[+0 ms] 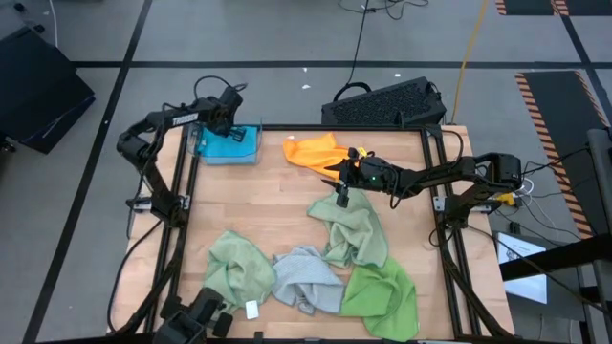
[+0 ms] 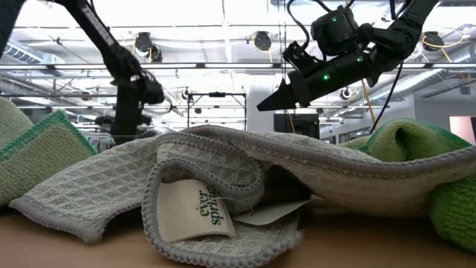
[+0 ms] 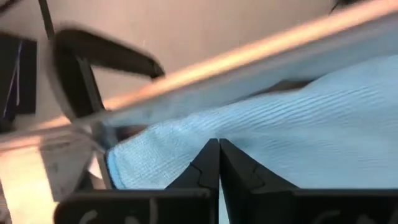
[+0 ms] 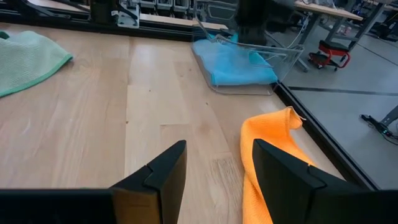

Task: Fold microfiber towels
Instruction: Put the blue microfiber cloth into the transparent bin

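The bright blue towel (image 1: 228, 145) lies in a clear bin (image 1: 256, 143) at the table's far left corner. My left gripper (image 3: 218, 144) is shut right over the towel (image 3: 298, 118). The orange towel (image 1: 311, 151) lies crumpled at the far middle. My right gripper (image 1: 338, 175) is open and empty, raised above the table (image 2: 271, 103) just beside the orange towel (image 4: 273, 140). One sage green towel (image 1: 349, 225) lies at the middle right and the other (image 1: 234, 268) at the near left. The grey towel (image 1: 306, 279) and the bright green towel (image 1: 382, 291) lie near the front edge. My left gripper's shut fingertips (image 3: 208, 152) point at the blue towel's top surface in the bin. Whether they touch it, I cannot tell.
A black case or bag lies just past the table's far edge. Bare wood (image 1: 258, 196) shows between the bin and the towel heap. The grey towel with its white label (image 2: 197, 212) fills the low view's foreground.
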Robot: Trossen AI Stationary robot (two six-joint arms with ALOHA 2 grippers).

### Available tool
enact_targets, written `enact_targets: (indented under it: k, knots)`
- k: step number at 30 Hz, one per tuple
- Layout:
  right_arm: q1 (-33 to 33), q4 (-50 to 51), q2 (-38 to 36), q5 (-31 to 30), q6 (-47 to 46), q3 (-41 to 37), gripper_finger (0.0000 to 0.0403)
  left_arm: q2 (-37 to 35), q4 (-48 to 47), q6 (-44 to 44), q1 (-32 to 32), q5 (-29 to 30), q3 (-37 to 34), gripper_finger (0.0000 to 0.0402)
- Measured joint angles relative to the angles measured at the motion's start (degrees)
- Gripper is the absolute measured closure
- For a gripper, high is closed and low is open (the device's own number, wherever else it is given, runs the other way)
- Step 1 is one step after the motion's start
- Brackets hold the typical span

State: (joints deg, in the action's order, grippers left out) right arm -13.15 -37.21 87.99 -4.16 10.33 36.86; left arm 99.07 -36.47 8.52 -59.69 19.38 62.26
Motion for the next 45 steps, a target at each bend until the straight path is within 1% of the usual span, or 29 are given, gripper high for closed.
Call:
enact_targets:
  k: [3,5,8,10,13,17,21,24,27,30,32,34,37,39,42,45]
  knots:
    - [0.0,0.2,0.0,0.0,-0.1,0.0,0.0227,-3.3,0.3,1.3,2.3,-0.1,0.0,0.0397]
    - [0.0,0.2,0.0,0.0,-0.2,0.0,0.0227,-3.8,2.0,1.5,3.9,-2.3,0.1,0.0398]
    - [0.0,0.2,0.0,0.0,-0.2,0.0,0.0227,-2.3,6.9,-0.2,5.9,-5.5,0.1,0.0394]
    - [0.0,0.2,0.0,0.0,-0.2,0.0,0.0227,-0.4,9.4,-0.7,6.6,-6.3,0.1,0.0395]
    - [0.0,0.3,0.0,0.0,-0.8,0.0,0.0227,2.6,10.3,-0.4,6.4,-6.3,0.1,0.0399]
    - [0.0,0.7,0.0,0.0,-1.1,0.0,0.0227,6.2,10.3,-0.3,5.6,-7.4,0.1,0.0392]
    - [0.0,0.7,0.0,0.0,-0.9,0.0,0.0227,7.3,10.5,-0.5,5.5,-7.3,0.2,0.0394]
    - [0.0,0.7,0.0,0.0,-0.7,0.0,0.0227,6.2,9.5,-1.2,5.7,-7.4,0.1,0.0398]
    - [0.0,0.7,0.0,0.0,-0.5,0.0,0.0227,2.7,6.8,-1.1,5.7,-7.3,-0.1,0.0392]
    - [0.0,0.7,0.0,0.0,-0.4,0.0,0.0227,-1.2,3.9,-0.3,5.7,-5.1,0.0,0.0389]
    - [0.0,0.7,0.0,0.0,-0.2,0.0,0.0227,-3.0,1.5,1.1,5.7,-3.3,0.0,0.0394]
    - [0.0,0.9,0.0,0.0,-0.2,0.0,0.0227,-4.0,-1.2,3.0,5.7,-1.4,0.0,0.0398]
    - [0.0,1.0,0.0,0.0,-0.2,0.0,0.0227,-3.8,-3.7,4.7,5.0,1.8,-0.1,0.0394]
    - [0.0,1.1,0.0,0.0,-0.2,0.0,0.0227,-3.1,-3.3,4.9,3.9,3.0,-0.9,0.0391]
    - [0.0,1.8,0.0,0.0,-0.2,0.0,0.0227,-1.9,-3.4,4.8,1.7,3.1,-2.3,0.0397]
    - [0.0,2.2,0.0,0.0,-0.2,0.0,0.0227,-1.6,0.3,4.5,-0.1,3.2,-3.8,0.0396]
